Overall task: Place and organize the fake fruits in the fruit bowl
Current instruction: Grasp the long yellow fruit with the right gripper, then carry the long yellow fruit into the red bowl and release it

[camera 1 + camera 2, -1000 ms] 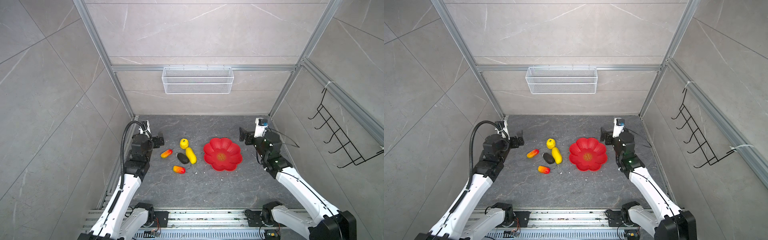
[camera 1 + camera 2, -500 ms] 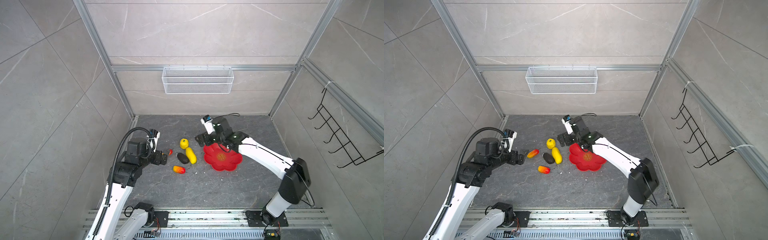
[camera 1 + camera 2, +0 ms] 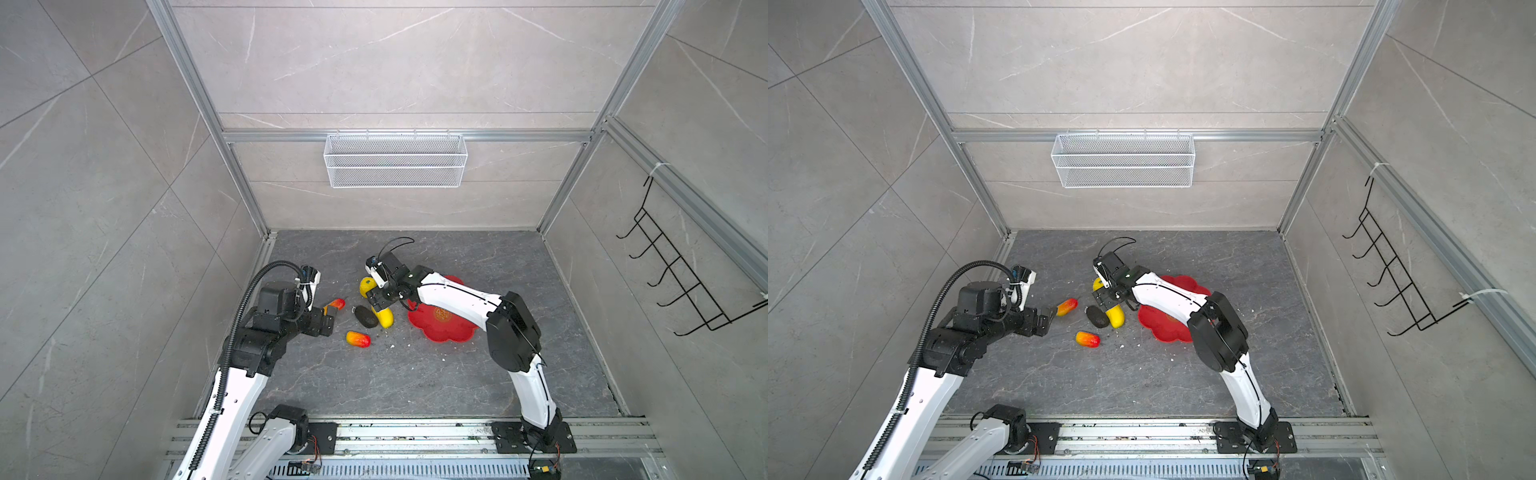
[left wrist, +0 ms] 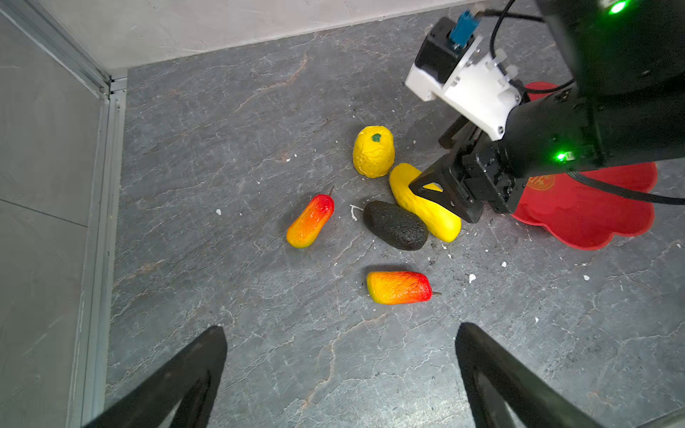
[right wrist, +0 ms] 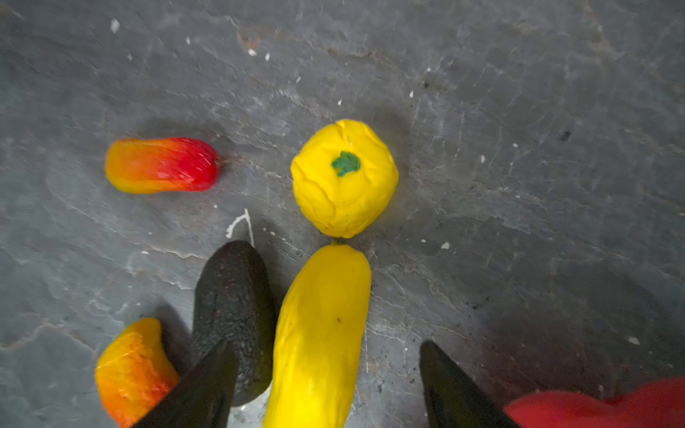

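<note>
Reach across the table [image 3: 415,382] has brought the right gripper [image 5: 326,346] astride the long yellow plastic fruit [image 4: 441,222], jaws apart, not yet gripping. Every fruit lies beside the glossy red flower-shaped bowl [image 3: 449,332], first pickup pending; the left gripper [image 4: 341,328] hovers open.

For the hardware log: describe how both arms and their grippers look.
Both arms have white shell links with black joint housings. The left arm carries a thick black corrugated hose; the right arm has thin black cables, a white camera mount and green lights. The left gripper and right gripper have black tapered fingers.
</note>
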{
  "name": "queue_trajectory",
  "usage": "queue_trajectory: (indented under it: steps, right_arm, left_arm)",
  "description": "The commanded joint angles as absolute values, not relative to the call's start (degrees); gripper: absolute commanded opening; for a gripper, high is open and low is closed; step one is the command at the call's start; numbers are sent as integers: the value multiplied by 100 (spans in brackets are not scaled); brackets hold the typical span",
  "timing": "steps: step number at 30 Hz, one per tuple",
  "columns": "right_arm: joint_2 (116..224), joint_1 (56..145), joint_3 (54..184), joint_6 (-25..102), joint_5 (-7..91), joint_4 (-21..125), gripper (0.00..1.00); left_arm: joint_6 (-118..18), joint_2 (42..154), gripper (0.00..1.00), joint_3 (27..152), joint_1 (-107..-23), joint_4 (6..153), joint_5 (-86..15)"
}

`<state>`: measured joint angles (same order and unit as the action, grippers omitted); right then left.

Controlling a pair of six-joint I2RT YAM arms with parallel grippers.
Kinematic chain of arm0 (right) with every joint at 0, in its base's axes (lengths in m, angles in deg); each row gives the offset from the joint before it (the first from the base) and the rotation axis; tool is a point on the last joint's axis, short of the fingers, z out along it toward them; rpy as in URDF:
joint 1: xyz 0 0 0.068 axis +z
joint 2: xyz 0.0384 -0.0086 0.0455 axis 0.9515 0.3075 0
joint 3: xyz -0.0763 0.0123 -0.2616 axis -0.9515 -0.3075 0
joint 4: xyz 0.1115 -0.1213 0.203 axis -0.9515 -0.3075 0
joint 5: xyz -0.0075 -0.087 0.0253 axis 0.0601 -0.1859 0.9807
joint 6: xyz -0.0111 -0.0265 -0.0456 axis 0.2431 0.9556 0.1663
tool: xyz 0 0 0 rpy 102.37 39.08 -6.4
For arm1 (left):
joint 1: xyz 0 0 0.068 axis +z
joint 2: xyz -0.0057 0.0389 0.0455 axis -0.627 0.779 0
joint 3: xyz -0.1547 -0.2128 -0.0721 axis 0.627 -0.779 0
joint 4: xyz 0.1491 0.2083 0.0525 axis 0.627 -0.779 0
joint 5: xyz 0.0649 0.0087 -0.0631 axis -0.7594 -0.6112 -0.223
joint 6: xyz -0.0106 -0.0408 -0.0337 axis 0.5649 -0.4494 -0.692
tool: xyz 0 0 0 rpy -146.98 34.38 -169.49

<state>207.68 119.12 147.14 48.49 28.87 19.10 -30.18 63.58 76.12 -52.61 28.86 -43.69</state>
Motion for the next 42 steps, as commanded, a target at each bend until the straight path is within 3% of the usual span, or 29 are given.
queue_trajectory:
  steps: [1,8,22,31,42]
  right_arm:
    - [21080,11920,15051,4817,2845,1561,75]
    - [21426,11920,15214,4777,2879,1544,73]
    - [21709,11884,15322,4647,2957,1550,56]
    - [20733,11874,14917,4799,2807,1722,33]
    - [18905,11174,13821,5178,2563,1841,30]
  left_arm:
    - [-2989,6389,100,7617,-5243,2921,-4565]
    - [-3004,6481,100,7608,-5245,2908,-4592]
    - [-2974,6509,100,7603,-5221,2911,-4795]
    - [-2943,6774,100,7595,-5128,3001,-4664]
    - [-2968,6727,100,7548,-5051,3007,-4503]
